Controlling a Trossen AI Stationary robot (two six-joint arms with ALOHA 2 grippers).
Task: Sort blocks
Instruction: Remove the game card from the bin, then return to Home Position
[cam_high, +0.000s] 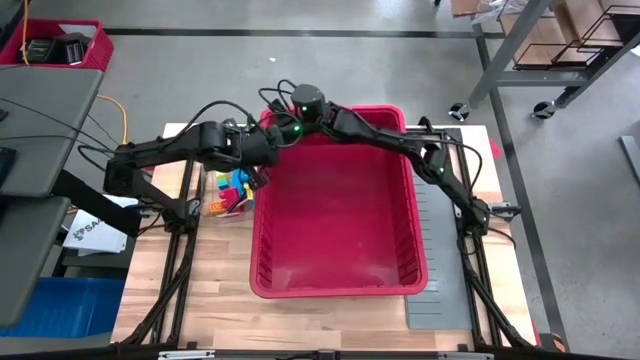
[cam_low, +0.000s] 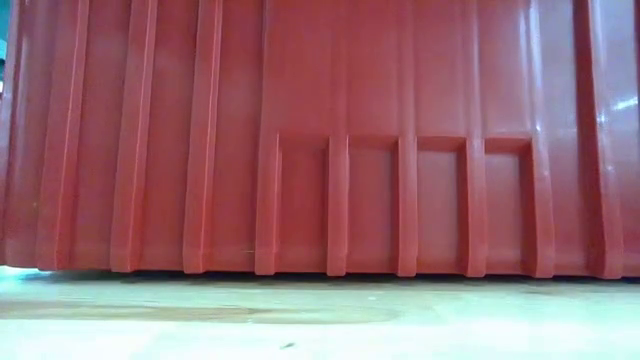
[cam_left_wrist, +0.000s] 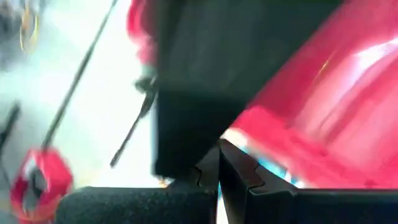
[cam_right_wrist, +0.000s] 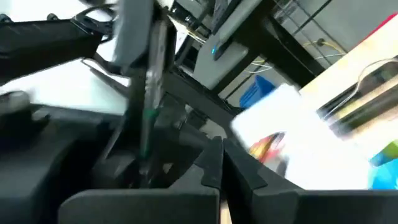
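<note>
The blocks (cam_high: 230, 190) lie in a small mixed pile of blue, yellow, orange and red on the wooden table, just left of the large red bin (cam_high: 340, 200). My left gripper (cam_high: 262, 177) points steeply down between the pile and the bin's left rim. It is shut (cam_left_wrist: 217, 169) with nothing between its fingers. My right gripper (cam_high: 283, 133) reaches across the bin's far left corner, close to my left arm's wrist. It is also shut (cam_right_wrist: 222, 163) and empty. Blurred blocks (cam_right_wrist: 268, 145) show beyond it.
The bin's ribbed wall (cam_low: 320, 140) fills the low view. A flat grey slotted sheet (cam_high: 440, 295) lies under the bin's right side. Bare wood (cam_high: 210, 290) shows near the front left. Cables run along my left arm (cam_high: 190, 120).
</note>
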